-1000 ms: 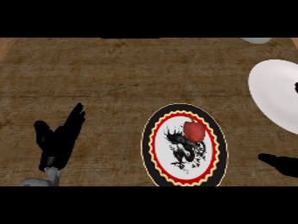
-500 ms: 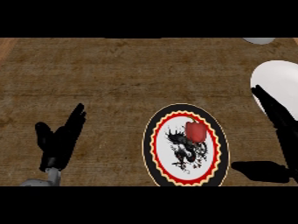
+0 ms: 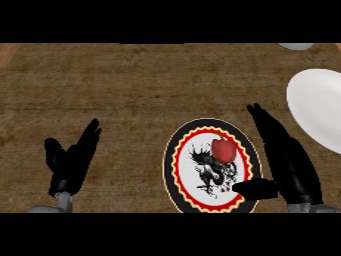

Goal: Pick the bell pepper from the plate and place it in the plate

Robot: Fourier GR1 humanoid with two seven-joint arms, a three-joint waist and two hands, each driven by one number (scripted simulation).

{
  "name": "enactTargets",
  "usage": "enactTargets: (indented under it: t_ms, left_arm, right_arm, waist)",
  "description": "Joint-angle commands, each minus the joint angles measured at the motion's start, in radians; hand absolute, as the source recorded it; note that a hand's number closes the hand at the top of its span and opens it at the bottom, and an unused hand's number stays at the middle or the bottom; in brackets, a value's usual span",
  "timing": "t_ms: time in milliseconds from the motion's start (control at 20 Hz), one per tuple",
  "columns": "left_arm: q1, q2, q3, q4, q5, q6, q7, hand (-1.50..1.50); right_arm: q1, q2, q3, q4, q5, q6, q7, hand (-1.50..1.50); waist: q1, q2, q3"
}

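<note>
Head view: the bell pepper lies on the patterned plate, just left of the right hand, whose fingers are straight and hold nothing. The left hand rests open, farther away. The white plate waits at the right on the bench.

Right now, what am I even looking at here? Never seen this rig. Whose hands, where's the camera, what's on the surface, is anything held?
This is a humanoid robot's own view, from its head, looking steeply down at a brown counter. The two black shapes coming in from the bottom are its hands. The left hand rests open near the lower left, fingers up. The right hand is open too, fingers straight, beside the right rim of the patterned plate, thumb over the plate's lower right edge. A red bell pepper lies on that plate; the hand has not closed on it. A plain white plate sits at the right edge. Nothing is held.
</note>
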Motion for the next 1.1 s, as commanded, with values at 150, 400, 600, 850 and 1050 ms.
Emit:
enactTargets:
  t_ms: [150,400,600,850,1050]
  left_arm:
    - [0.098,-0.014,-0.021,-0.038,-0.028,-0.019,0.007,0.00]
    - [-0.006,-0.039,0.043,0.094,-0.028,-0.039,-0.031,0.00]
    - [0.051,-0.011,0.044,0.011,-0.030,-0.052,0.023,0.00]
    - [-0.029,-0.038,0.081,0.124,-0.037,-0.080,-0.042,0.00]
    - [0.055,-0.037,0.059,-0.065,-0.046,-0.061,0.082,0.00]
  right_arm:
    - [-0.043,0.167,0.070,0.071,0.100,0.010,0.065,-1.50]
    - [-0.051,0.179,0.023,0.197,0.142,-0.006,-0.031,-1.50]
    - [-0.035,0.170,0.011,0.199,0.207,0.019,0.012,-1.50]
    - [-0.057,0.226,-0.004,0.367,0.260,-0.049,-0.064,-1.50]
    - [-0.044,0.211,-0.063,0.263,0.208,0.077,-0.056,-1.50]
  waist:
    - [0.002,0.002,-0.003]
    - [-0.003,0.004,-0.003]
    - [-0.002,0.003,-0.003]
    - [-0.003,0.005,-0.003]
    - [-0.002,0.002,-0.003]
